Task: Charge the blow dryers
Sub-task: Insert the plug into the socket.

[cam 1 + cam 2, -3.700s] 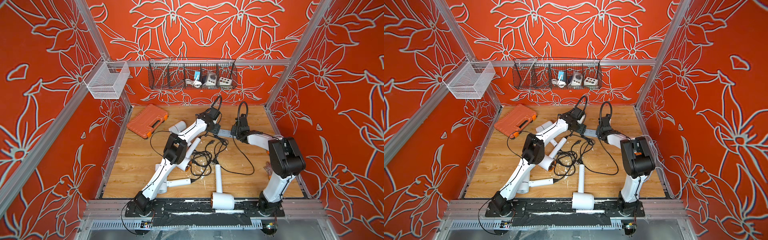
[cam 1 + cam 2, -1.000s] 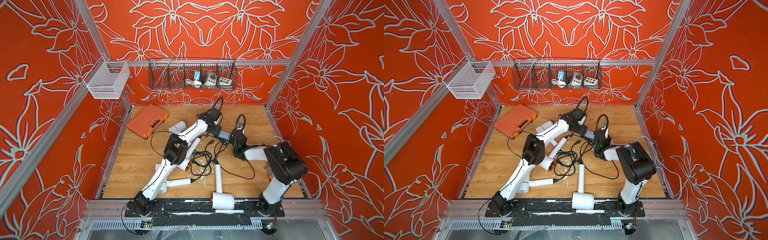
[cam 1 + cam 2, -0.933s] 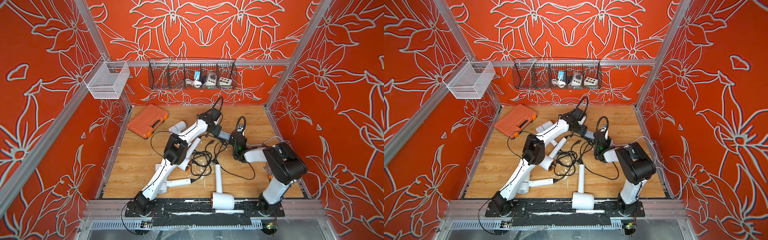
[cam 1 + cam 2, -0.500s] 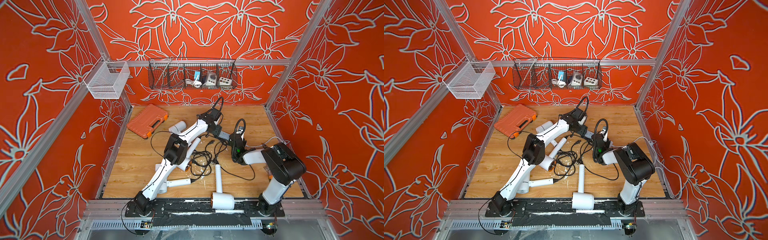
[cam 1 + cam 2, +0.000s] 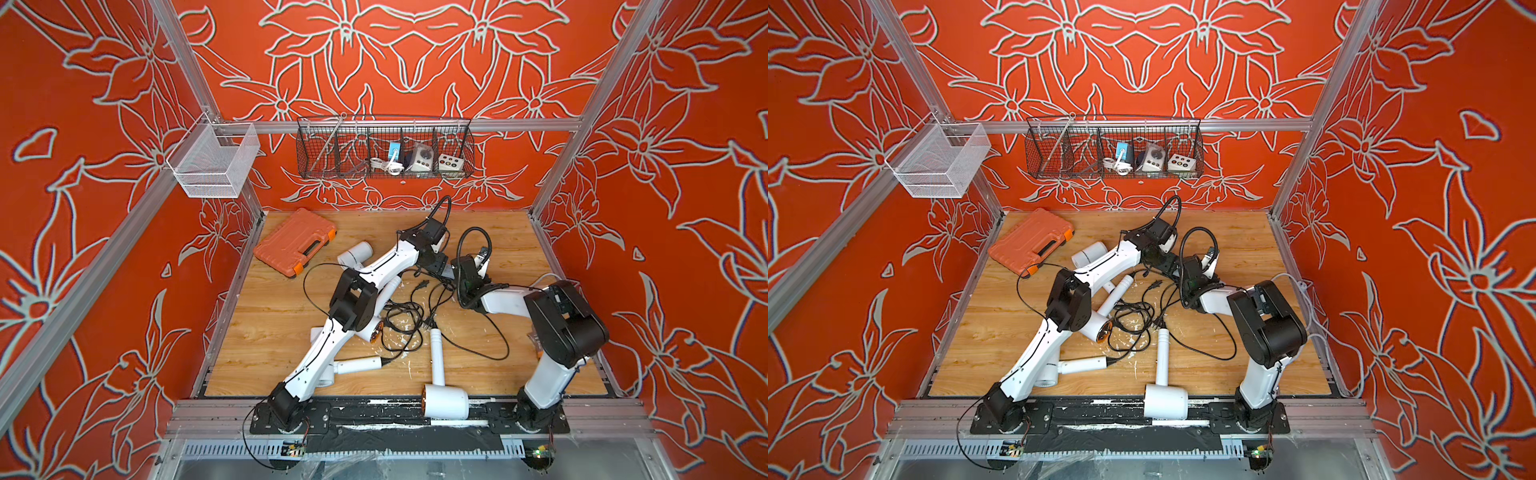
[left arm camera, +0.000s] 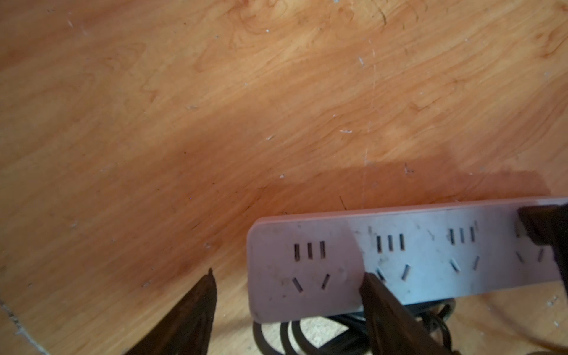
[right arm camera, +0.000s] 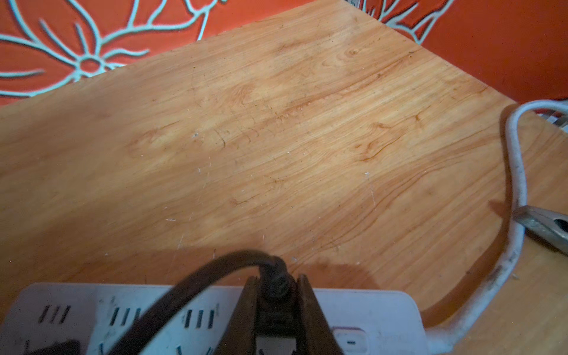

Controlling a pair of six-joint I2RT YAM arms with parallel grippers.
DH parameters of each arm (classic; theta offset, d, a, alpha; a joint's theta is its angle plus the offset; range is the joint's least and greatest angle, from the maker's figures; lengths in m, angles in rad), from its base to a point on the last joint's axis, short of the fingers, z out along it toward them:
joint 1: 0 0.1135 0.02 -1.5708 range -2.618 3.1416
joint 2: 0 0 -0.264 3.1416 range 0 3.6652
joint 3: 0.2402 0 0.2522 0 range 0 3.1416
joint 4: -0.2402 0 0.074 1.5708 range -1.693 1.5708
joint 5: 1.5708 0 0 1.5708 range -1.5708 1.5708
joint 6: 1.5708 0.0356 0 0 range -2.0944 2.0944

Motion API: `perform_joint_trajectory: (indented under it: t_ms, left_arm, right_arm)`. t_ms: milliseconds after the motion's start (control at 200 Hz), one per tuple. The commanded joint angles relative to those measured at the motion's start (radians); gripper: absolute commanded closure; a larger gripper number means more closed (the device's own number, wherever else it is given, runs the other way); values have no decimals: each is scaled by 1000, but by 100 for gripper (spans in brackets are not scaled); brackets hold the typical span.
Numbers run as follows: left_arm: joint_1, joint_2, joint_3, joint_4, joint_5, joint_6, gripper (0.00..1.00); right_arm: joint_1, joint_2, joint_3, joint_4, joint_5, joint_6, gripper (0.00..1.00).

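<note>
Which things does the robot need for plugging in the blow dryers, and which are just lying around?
For the job:
- blow dryers
- their black cords
- white power strip
- black plug, pinched in the right gripper

Just lying about:
- orange tool case
- black wire basket on the back wall
- white mesh basket

You cannot see the prongs of the plug point(image 7: 275, 287); the right tool point(image 7: 276, 278) covers them, and the picture's edge cuts off the power strip point(image 7: 368, 310) there. In both top views the left arm point(image 5: 386, 266) hides parts of 3 blow dryers point(image 5: 358, 365), and what lies in the basket point(image 5: 316, 158) is too small to tell.
</note>
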Motion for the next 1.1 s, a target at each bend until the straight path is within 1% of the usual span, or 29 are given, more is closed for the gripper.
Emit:
perform_joint_trajectory:
  t_ms: [0, 150, 230, 305, 460, 510, 570, 741, 851, 1011, 1096]
  left_arm:
    - [-6, -3, -27, -84, -4, 17, 26]
    - [-6, -7, -27, -85, 1, 16, 26]
    - [-5, -11, -27, -84, -1, 18, 26]
    - [-6, -10, -27, -85, -1, 19, 26]
    - [-5, -10, -27, -83, 4, 17, 26]
    - [-4, -9, -28, -83, 8, 15, 26]
    - [-3, -9, -27, -83, 14, 14, 26]
    - [0, -9, -27, -80, 29, 10, 26]
    - [4, -5, -28, -78, 46, 6, 26]
    - [15, -5, -28, -78, 64, 0, 26]
    - [16, -8, -28, -79, 64, 1, 26]
  right_arm:
    - [-10, 70, -50, -164, -285, 94, 100]
    - [-40, 67, -23, -226, -352, 107, 100]
    - [-39, 77, 10, -292, -341, 99, 100]
    - [-24, 83, 24, -313, -313, 94, 100]
    - [37, 145, 154, -528, -194, 133, 100]
    - [55, 160, 181, -563, -167, 132, 100]
    - [74, 165, 195, -615, -121, 166, 100]
    - [105, 167, 188, -641, -67, 211, 100]
    - [127, 177, 200, -692, -20, 273, 100]
    - [157, 133, 112, -595, 5, 318, 100]
    - [165, 127, 98, -586, 6, 327, 100]
